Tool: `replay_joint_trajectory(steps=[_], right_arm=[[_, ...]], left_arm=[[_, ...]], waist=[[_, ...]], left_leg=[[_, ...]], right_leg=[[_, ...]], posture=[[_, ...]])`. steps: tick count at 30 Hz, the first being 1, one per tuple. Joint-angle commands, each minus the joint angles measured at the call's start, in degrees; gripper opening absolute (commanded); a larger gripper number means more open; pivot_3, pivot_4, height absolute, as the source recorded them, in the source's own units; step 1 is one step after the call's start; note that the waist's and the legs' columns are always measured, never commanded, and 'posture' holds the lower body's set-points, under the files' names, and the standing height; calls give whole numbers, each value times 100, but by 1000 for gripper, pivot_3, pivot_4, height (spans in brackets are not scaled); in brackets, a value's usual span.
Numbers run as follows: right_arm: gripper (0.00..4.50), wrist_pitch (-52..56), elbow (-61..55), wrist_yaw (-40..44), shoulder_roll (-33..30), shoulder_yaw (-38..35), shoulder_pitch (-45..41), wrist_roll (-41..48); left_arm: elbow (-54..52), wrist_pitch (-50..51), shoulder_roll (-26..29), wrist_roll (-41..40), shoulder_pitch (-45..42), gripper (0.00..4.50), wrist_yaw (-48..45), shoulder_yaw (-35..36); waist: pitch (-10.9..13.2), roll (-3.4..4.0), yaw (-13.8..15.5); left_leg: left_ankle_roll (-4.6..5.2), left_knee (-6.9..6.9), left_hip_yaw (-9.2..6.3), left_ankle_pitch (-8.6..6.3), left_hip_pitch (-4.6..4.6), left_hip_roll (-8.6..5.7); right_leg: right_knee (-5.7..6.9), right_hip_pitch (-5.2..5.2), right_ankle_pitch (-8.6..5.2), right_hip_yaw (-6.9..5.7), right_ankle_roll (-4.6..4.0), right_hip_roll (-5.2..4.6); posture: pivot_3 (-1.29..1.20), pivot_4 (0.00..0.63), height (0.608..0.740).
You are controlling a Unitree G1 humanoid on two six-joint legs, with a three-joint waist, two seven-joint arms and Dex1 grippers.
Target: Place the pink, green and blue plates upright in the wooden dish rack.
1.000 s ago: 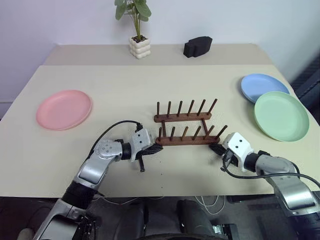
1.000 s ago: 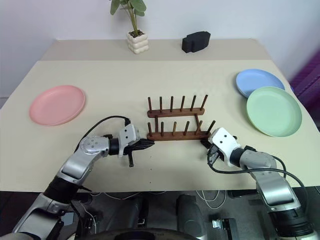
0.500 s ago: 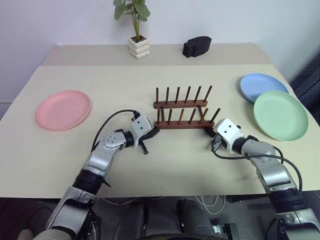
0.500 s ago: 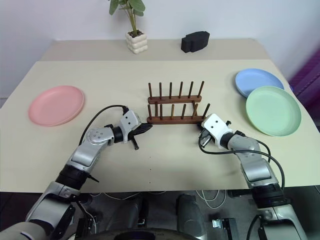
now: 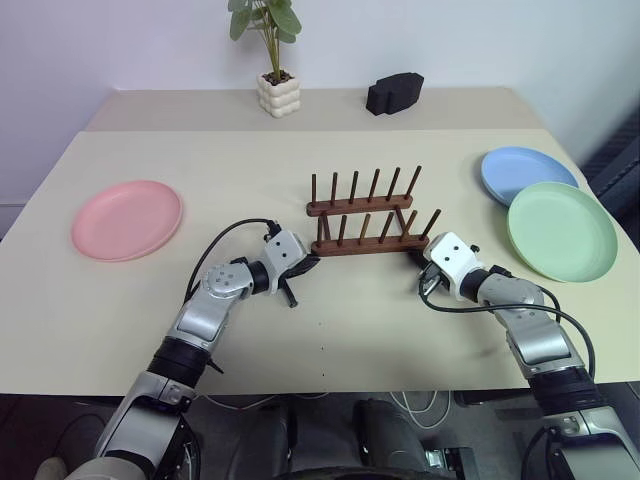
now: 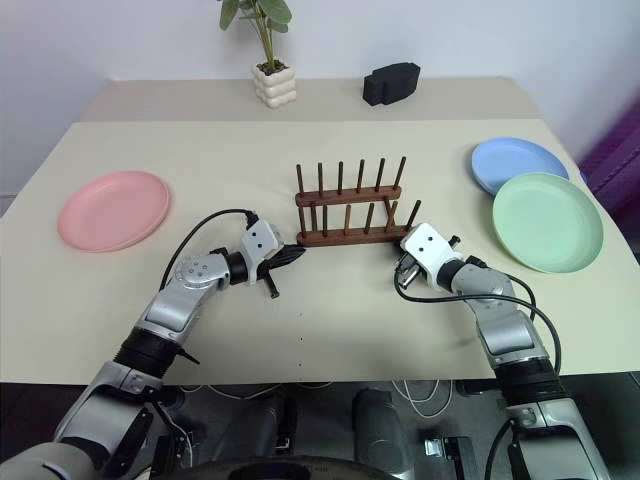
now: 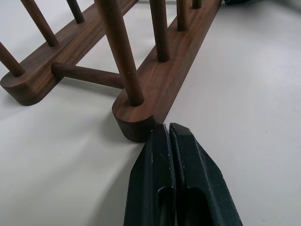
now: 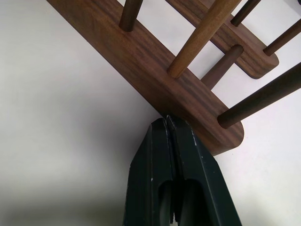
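Plates first: the pink plate lies flat near the left edge of the table, all by itself. Over by the right edge, the green plate lies flat too, and the blue plate sits just behind it, toward the far right corner, with the green rim lapping over the blue one's near edge as far as I can tell.

My wooden dish rack stands in the middle of the table, both rails down and pegs up, with nothing slotted in it. It sits a bit skewed, not square to the table edges.

Now my pincers. My left gripper has its two black fingers pressed together with nothing between them, and the tip is right up against the rounded left end of the rack's near rail. My right gripper is the same deal: fingers together, holding nothing, tip touching the near rail close to its right end. So I've got my two closed tips against the near side of the rack's near rail.

Along the far edge there's a small potted plant in a white bumpy pot and, to its right, a black blocky object, both well away from everything else.
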Motion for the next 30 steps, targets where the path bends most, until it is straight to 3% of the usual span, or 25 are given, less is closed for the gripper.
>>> replay_joint_trajectory(steps=[1,4,8,12,17,25,30], right_arm=[[0,-120,-209,-1,3,-106,46,57],[0,-80,-562,158,-70,-204,226,245],[0,516,-1604,1001,-313,-467,747,1258],[1824,1335,-2485,1676,-701,-706,1135,2239],[4384,1537,-2688,1748,-827,-643,1069,2369],[4454,1236,-2503,1736,-684,-278,611,2090],[4454,1045,-2234,1795,-624,-106,509,1944]], left_arm=[[-67,-20,60,-19,42,44,13,136],[-363,122,160,-151,189,44,-48,256],[-1264,623,600,-858,702,44,-479,779],[-1921,1114,1182,-1647,1284,1837,-752,1650],[-2010,1621,1511,-2336,1542,4424,-359,2955],[-1355,2421,1656,-2201,1192,4473,2082,4782],[-662,2908,1867,-1837,1039,4473,3204,5165]], waist=[[0,0,0],[0,0,-5],[2,4,-30],[3,5,-15],[5,3,3],[8,-3,2],[9,-6,4]], left_leg=[[0,0,0,0,0,0],[0,-1,0,0,0,0],[0,-16,-1,-1,-7,5],[0,-18,-4,-1,-31,11],[0,-8,-5,-1,-33,14],[-1,-6,-5,-1,-42,11],[-1,-6,-5,-1,-66,2]], right_leg=[[0,0,0,0,0,0],[0,-1,0,0,0,0],[2,-16,1,0,3,0],[10,-43,1,-1,2,-8],[2,-38,-11,-2,-25,-19],[1,-47,2,-6,0,-3],[1,-68,11,-8,15,-8]], posture=[[0,150,740],[0,150,740],[0,150,740],[0,150,740],[0,150,740],[0,150,740],[0,150,740]])
